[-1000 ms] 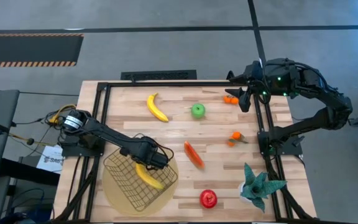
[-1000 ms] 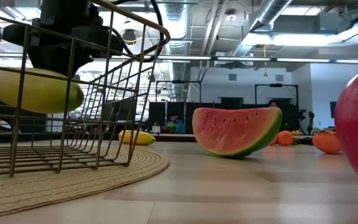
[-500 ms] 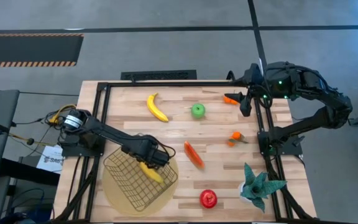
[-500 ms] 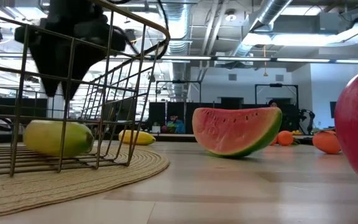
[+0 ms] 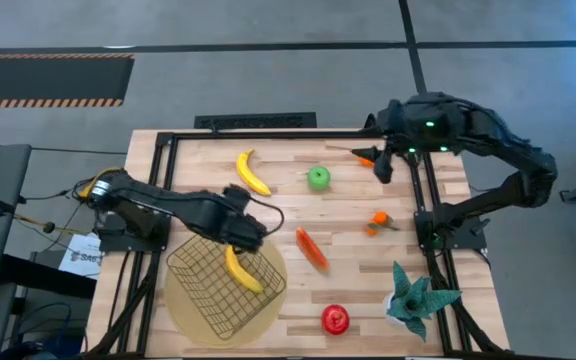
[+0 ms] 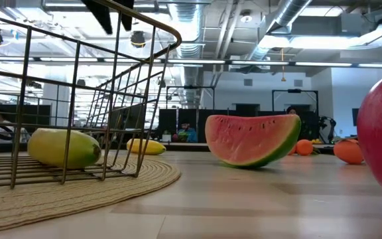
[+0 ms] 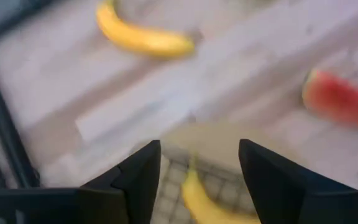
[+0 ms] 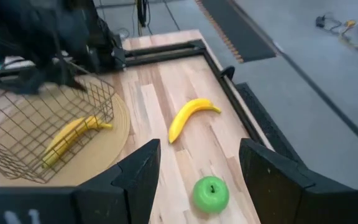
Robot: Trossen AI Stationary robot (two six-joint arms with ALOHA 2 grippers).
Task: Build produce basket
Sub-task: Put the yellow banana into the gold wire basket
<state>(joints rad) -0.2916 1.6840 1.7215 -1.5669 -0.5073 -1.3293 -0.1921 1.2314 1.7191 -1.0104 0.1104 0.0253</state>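
Lower left of the high view: one banana (image 5: 240, 270) lies inside the wire basket (image 5: 200, 290), which sits on a round tan mat (image 5: 268, 300) on the tabletop (image 5: 288, 215). Left pincer (image 5: 251, 233) hovers over the basket's upper right rim, fingers spread, nothing between them; the wrist view looks down past the empty fingers at the banana below. So the drop reads as done, one piece in.

Still out on the tabletop:
- second banana (image 5: 252, 173), upper centre-left
- green apple (image 5: 318, 178), upper centre
- watermelon slice (image 5: 311, 248), just right of the basket
- red fruit (image 5: 335, 319), bottom centre
- one orange (image 5: 379, 220) at mid right, another (image 5: 367, 156) at upper right

Right pincer (image 5: 382, 163) sits at upper right, just beside that upper orange, fingers wide and holding nothing.

Next, my read: left arm goes for the second banana or the slice, both close. The slice lies near the basket wall, so the approach should come from the open side. Right arm is well placed for the upper orange, but the basket is well apart from it.
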